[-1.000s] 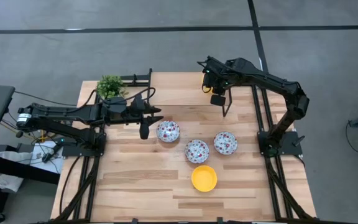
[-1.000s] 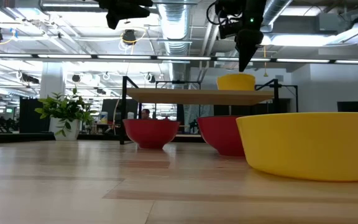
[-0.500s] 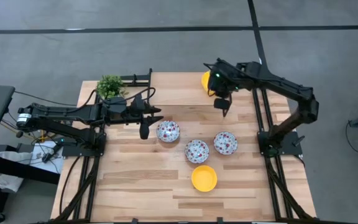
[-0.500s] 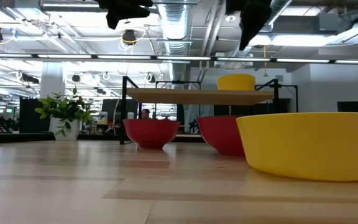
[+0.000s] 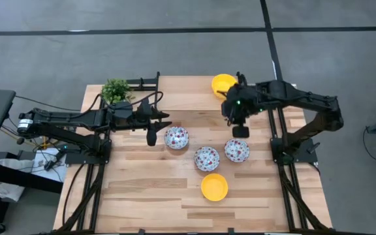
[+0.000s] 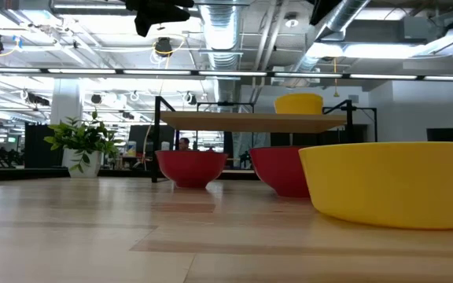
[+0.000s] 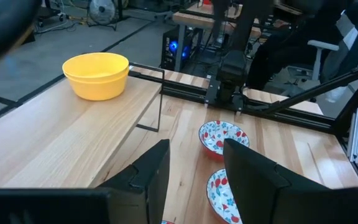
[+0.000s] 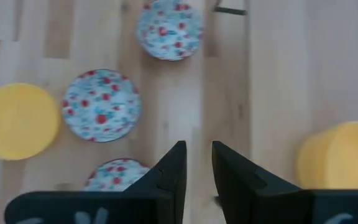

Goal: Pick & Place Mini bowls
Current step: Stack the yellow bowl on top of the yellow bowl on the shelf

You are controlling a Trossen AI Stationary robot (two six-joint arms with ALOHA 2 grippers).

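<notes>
Three white floral bowls sit on their bases mid-table (image 5: 176, 138), (image 5: 207, 158), (image 5: 237, 150). One yellow bowl (image 5: 214, 187) stands nearer the near edge and fills the low view's foreground (image 6: 392, 185). More yellow (image 5: 224, 83) rests on a raised shelf at the far edge, also the yellow shelf bowl (image 7: 97, 74). My right gripper (image 8: 198, 165) hangs empty above the table, fingers pointing down with a narrow gap, just far of the right floral bowl (image 8: 114, 173). My left gripper (image 7: 194, 165) waits open beside the left floral bowl.
A potted plant (image 5: 115, 90) stands at the far left corner. The wooden shelf on black legs (image 6: 250, 121) spans the far edge. Black frame rails (image 5: 276, 130) run along both table sides. Bare wood lies left of the bowls and along the near edge.
My right gripper has drawn back from the shelf toward the near edge, uncovering the yellow bowl there, and now hangs by the right floral bowl. It has also climbed to the top edge of the low view. The left arm and all the bowls have kept still.
</notes>
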